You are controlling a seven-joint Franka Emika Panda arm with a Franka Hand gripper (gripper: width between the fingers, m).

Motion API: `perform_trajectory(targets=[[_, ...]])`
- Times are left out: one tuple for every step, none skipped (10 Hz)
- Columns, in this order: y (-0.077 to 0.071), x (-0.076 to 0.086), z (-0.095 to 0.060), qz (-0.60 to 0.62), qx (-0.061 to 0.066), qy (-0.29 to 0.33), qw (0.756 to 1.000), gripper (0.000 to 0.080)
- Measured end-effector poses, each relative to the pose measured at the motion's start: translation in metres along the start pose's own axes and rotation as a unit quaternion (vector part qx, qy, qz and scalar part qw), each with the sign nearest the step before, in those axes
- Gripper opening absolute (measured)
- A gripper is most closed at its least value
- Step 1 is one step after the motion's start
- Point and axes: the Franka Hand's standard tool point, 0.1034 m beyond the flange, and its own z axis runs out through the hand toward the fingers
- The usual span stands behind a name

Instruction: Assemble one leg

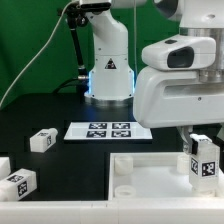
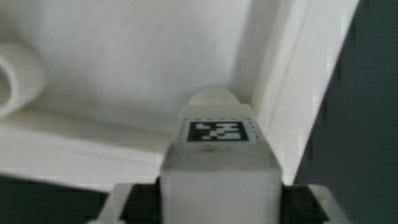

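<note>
My gripper (image 1: 204, 158) is shut on a white leg (image 1: 205, 160) with a black-and-white tag, and holds it upright over the right end of the large white tray-like part (image 1: 150, 172). In the wrist view the leg (image 2: 221, 140) fills the space between my jaws, with its tip close to the tray's raised inner wall (image 2: 285, 70). A round corner socket (image 2: 18, 80) shows at the edge of that view. Two more legs lie on the black table at the exterior view's left, one (image 1: 42, 140) further back and one (image 1: 17, 184) near the front.
The marker board (image 1: 108, 130) lies flat on the table in front of the arm's base (image 1: 108, 80). A green backdrop stands behind. The black table edge runs beside the tray in the wrist view (image 2: 356, 110).
</note>
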Motion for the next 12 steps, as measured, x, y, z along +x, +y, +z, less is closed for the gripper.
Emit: perform_trajectory(targets=[[-0.0013,0.0002,0.0001,0.072,-0.002,0.003,0.997,0.0281],[-0.0031,-0.0003,0.0001,0.132,-0.008,0.005,0.991,0.0281],[-0.0053,-0.0013,0.0001,0.227,-0.013,0.006,0.974,0.0281],[-0.0056,-0.0009,0.0003,0.298,-0.011,0.005,0.954,0.0281],[-0.0053,-0.0001,0.0007,0.359,-0.008,0.003,0.933,0.0281],[-0.0055,0.0004,0.0009,0.424,-0.008,0.003,0.905,0.0281],[-0.0038,0.0012,0.0010,0.448,-0.004,0.002,0.894,0.0281],[-0.0029,0.0016,0.0011,0.466,0.001,-0.001,0.885,0.0281],[-0.0035,0.0013,0.0011,0.473,0.001,-0.001,0.881,0.0281],[-0.0035,0.0010,0.0015,0.465,0.001,-0.001,0.885,0.0281],[-0.0034,0.0000,0.0016,0.441,-0.006,0.000,0.897,0.0534],[-0.0057,-0.0011,0.0015,0.418,-0.016,0.004,0.908,0.0534]])
